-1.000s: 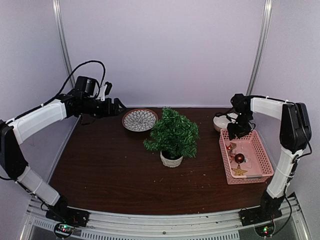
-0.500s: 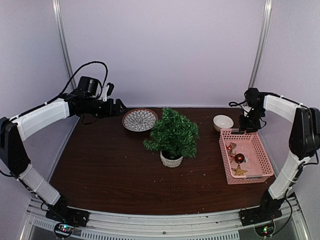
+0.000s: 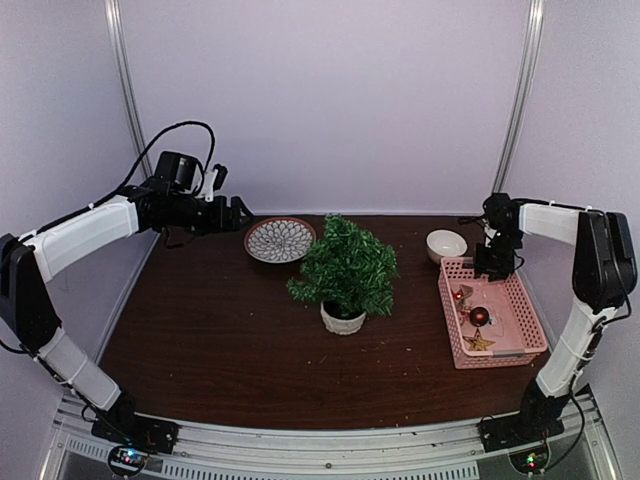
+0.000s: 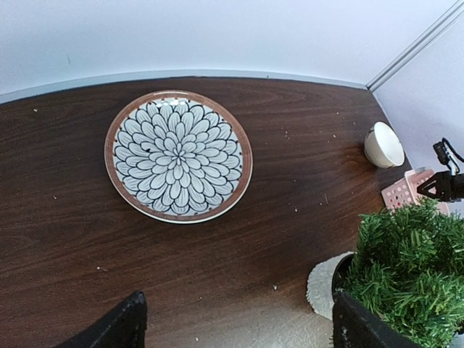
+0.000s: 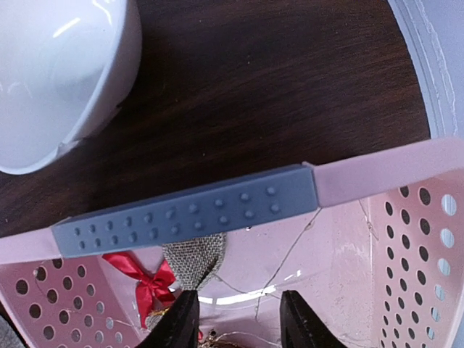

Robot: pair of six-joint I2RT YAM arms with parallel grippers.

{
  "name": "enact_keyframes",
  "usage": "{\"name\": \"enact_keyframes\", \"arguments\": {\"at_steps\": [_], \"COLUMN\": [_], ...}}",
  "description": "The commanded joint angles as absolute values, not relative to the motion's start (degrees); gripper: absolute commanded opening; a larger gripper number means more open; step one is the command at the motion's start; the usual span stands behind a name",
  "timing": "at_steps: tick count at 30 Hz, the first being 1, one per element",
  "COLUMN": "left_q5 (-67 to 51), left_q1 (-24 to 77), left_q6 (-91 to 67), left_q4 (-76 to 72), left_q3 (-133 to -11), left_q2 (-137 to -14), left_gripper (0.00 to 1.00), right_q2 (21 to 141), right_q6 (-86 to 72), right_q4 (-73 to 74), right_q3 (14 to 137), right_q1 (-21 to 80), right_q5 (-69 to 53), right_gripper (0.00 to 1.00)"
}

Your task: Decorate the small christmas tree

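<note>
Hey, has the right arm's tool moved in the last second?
Yes. The right tool shifted rightward, away from the white bowl, and now hangs over the far rim of the pink basket.

- Bright, even light all round; shadows on the counter (image 3: 220, 330) are soft.
- Glare streaks the white bowl (image 5: 58, 72) up close.
- Left wrist view sharp, its edges slightly bowed.

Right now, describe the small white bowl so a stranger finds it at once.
On the dark brown table, look right to the pink perforated plastic basket. The glossy white round bowl stands just behind its far left corner, plain and deep, unlike the flat petal-patterned plate.
</note>
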State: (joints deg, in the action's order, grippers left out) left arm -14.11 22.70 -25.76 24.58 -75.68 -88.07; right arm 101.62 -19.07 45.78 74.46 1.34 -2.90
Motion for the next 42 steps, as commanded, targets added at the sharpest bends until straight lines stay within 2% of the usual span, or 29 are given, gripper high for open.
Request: {"name": "enact_keyframes", "arguments": {"at_steps": [1, 21, 29, 33, 37, 42], "left_q5": [-13.6, -13.7, -13.8, -13.8, -13.8, -13.5], "left_q1": [22.6, 22.6, 22.6, 22.6, 22.6, 22.6], "left_q6": [-25.0, -24.7, -24.8, -24.9, -24.6, -23.5], "left_q4": [23.9, 25.2, 25.4, 25.5, 25.5, 25.6], "left_q3": [-77.8, -78.9, -79.0, -79.0, -79.1, -80.2], "left_q2": [-87.7, -88.0, -88.0, -87.7, -87.6, -86.8], "left_gripper": [0.88, 0.88, 0.88, 0.88, 0.87, 0.87], "right_q2": [102.9, 103.1, 105.0, 104.2, 101.5, 94.3], "right_q6": [-20.6, -21.8, -22.4, -22.5, -22.1, -20.2], "right_q4": [42.7, 40.3, 38.5, 38.9, 40.2, 44.3], "right_q3": [74.1, 73.4, 72.5, 72.2, 72.2, 75.2], "right_q1": [0.8, -1.2, -1.2, -1.2, -1.2, -1.1], "right_q5": [-0.3, -0.3, -1.3, -1.7, -2.1, -3.2], "right_gripper": [0.41, 0.33, 0.26, 0.17, 0.00, 0.00]}}
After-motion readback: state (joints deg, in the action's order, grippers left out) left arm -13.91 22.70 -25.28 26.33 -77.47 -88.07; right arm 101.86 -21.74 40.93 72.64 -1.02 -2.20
